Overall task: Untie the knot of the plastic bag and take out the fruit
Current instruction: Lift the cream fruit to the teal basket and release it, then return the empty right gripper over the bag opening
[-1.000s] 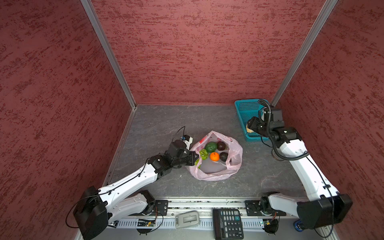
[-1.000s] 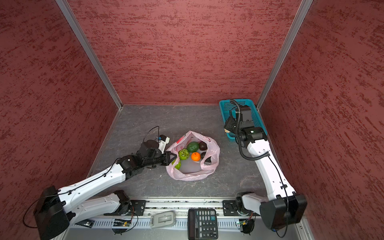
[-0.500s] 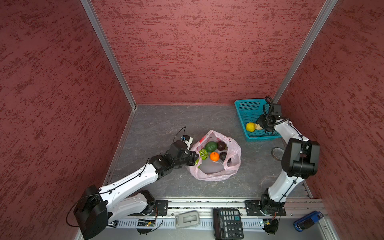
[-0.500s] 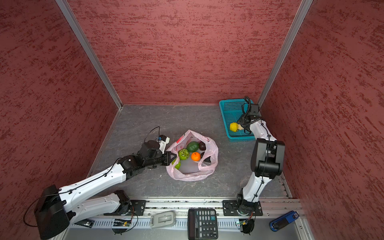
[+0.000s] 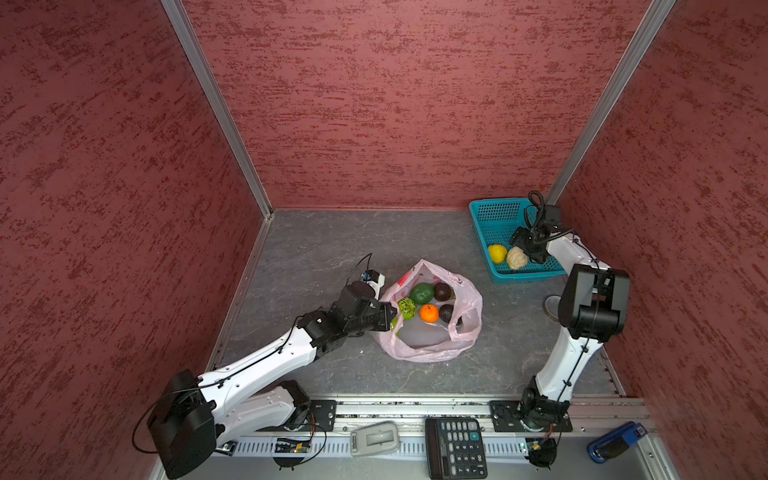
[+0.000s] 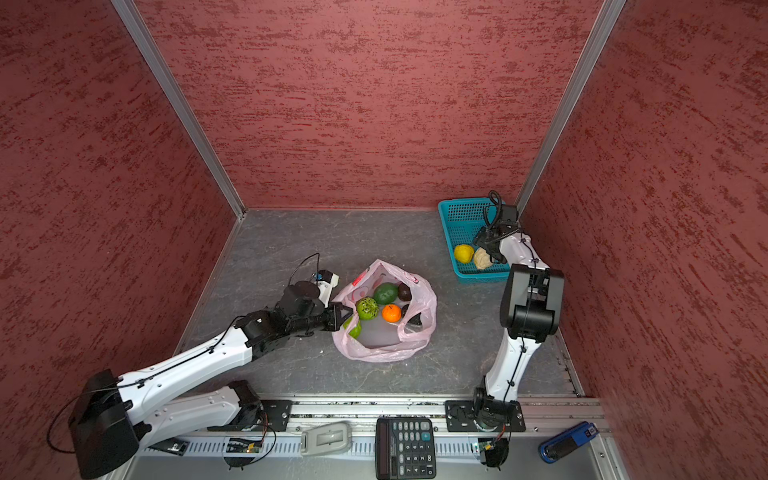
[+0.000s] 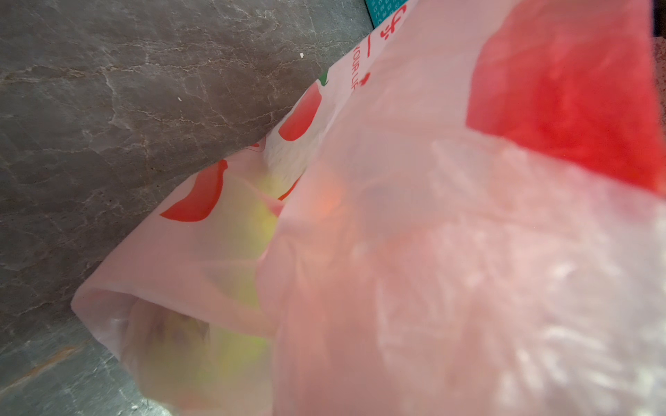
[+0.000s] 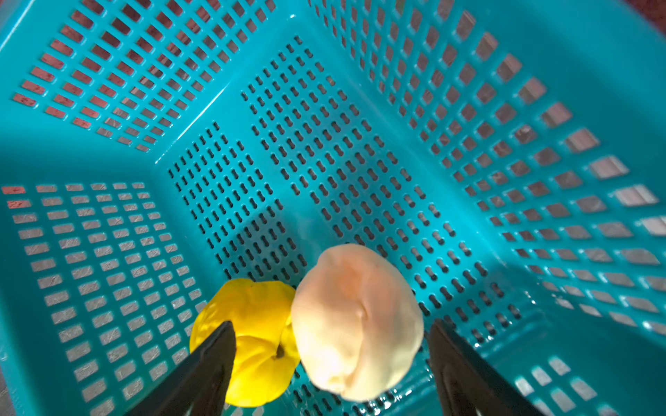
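Observation:
The pale-pink plastic bag (image 5: 432,347) (image 6: 386,349) lies open mid-floor. Inside it are dark green (image 5: 422,293), netted light green (image 5: 407,308), orange (image 5: 429,313) and dark brown fruit (image 5: 447,312). The knot is out of view. My left gripper (image 5: 390,318) (image 6: 344,316) is at the bag's left rim, shut on the plastic, which fills the left wrist view (image 7: 432,252). My right gripper (image 5: 523,252) (image 8: 331,324) stands open inside the teal basket (image 5: 492,220), its fingers apart around a cream fruit (image 8: 356,320) that rests beside a yellow fruit (image 8: 252,324).
Red walls close in on three sides, and the basket (image 6: 461,216) sits in the back right corner. Along the front rail lie a calculator (image 5: 455,446), a grey device (image 5: 374,436) and a blue object (image 5: 615,442). A round ring (image 5: 549,307) lies beside the right arm.
The right arm reached down into the basket and its jaws widened, so the cream fruit now rests free next to the yellow one. The left arm and bag have not moved.

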Controlling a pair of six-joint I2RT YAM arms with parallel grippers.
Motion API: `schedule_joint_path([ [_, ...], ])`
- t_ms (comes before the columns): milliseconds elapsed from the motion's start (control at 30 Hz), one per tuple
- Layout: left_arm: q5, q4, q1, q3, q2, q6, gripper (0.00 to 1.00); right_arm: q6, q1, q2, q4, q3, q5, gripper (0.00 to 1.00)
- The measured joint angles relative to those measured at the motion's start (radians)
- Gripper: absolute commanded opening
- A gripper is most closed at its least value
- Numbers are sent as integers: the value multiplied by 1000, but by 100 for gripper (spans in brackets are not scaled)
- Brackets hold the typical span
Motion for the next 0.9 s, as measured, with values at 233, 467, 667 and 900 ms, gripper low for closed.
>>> schedule_joint_path([
  [233,6,0,0,0,0,1,0,0,29,-154,-4,-81,-23,86],
  [467,15,0,3,0,0,5,0,0,188,-395,-8,-168,-87,87],
  [667,23,-1,7,0,-2,12,0,21,377,-589,-48,-246,-137,87],
  [900,31,-1,19,0,-4,22,0,71,628,-714,-130,-256,-131,87],
])
